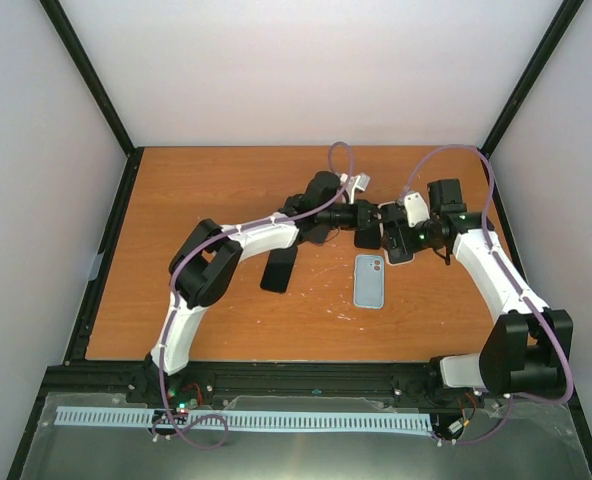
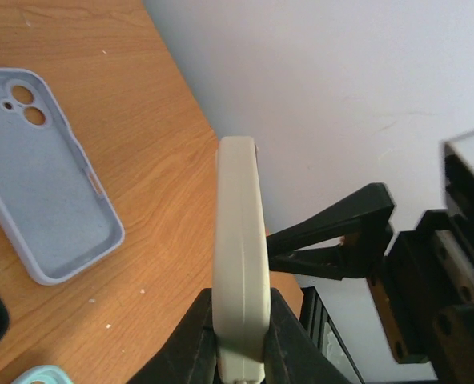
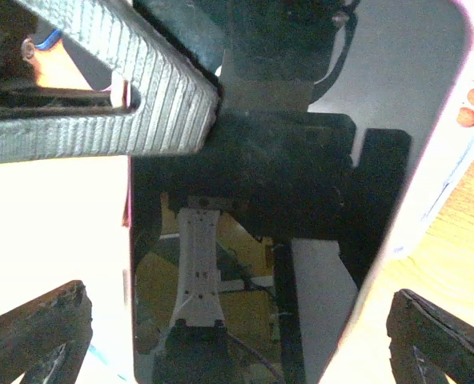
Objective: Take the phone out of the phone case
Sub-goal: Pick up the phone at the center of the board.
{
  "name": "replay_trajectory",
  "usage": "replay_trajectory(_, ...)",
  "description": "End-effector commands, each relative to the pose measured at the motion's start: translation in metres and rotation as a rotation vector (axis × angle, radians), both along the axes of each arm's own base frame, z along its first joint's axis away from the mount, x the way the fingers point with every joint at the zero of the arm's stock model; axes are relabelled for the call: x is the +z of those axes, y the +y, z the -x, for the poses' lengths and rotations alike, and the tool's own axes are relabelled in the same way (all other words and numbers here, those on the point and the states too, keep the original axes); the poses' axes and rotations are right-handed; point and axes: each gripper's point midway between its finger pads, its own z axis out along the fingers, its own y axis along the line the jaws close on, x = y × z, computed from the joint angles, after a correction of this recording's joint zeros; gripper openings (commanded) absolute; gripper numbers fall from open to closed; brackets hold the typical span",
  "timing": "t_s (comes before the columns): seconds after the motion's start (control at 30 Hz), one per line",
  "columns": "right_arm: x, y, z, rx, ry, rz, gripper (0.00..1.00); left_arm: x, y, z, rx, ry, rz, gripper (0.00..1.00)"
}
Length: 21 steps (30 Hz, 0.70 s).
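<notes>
The empty phone case [image 1: 370, 280] lies hollow side up on the table [image 1: 226, 320]. Just beyond it, the left gripper [image 2: 239, 356] clamps the phone [image 2: 239, 240] on edge, while the right gripper [image 3: 237, 332] straddles it with fingers spread wide.

A robotics lab test cell is indicated: an orange-brown wooden tabletop [image 1: 226, 190] is enclosed by plain white wall panels [image 1: 306, 70] set in black metal frame posts [image 1: 88, 70], a white-and-black left robot arm [image 1: 246, 238] and a matching right robot arm [image 1: 486, 265] are bolted at its near edge, purple cables [image 1: 341, 160] are looped along them, and a white slotted cable duct [image 1: 246, 421] is mounted in front
</notes>
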Motion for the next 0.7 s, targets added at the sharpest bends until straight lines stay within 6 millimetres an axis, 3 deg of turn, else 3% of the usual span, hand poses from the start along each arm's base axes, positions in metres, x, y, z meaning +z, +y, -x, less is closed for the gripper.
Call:
replay_trajectory(0.0,0.036,0.010,-0.004,0.047,-0.091,-0.040,1.00,0.051,0.026,-0.023,0.042,-0.123,0.069,0.00)
replay_trajectory(0.1,0.052,0.011,-0.001,0.057,-0.141,-0.051,1.00,0.054,0.045,-0.023,0.027,-0.157,0.066,0.00)
replay_trajectory(0.2,0.052,0.009,-0.001,0.038,-0.138,-0.073,1.00,0.048,0.064,-0.007,-0.019,-0.210,0.050,0.00)
replay_trajectory(0.27,0.049,0.013,-0.001,0.057,-0.103,-0.155,1.00,0.038,0.080,0.017,-0.062,-0.245,0.061,0.00)
replay_trajectory(0.4,0.060,0.011,-0.003,0.100,-0.097,-0.304,1.00,0.067,0.101,0.069,-0.206,-0.395,0.134,0.00)
replay_trajectory(0.47,0.076,0.025,0.014,0.239,-0.141,-0.399,1.00,0.076,0.111,0.089,-0.254,-0.447,0.155,0.00)
replay_trajectory(0.57,0.099,0.056,0.057,0.500,-0.186,-0.547,1.00,0.084,0.122,0.111,-0.307,-0.496,0.174,0.00)
replay_trajectory(0.67,0.094,0.076,0.085,0.648,-0.172,-0.577,0.93,0.093,0.127,0.125,-0.354,-0.525,0.202,0.00)
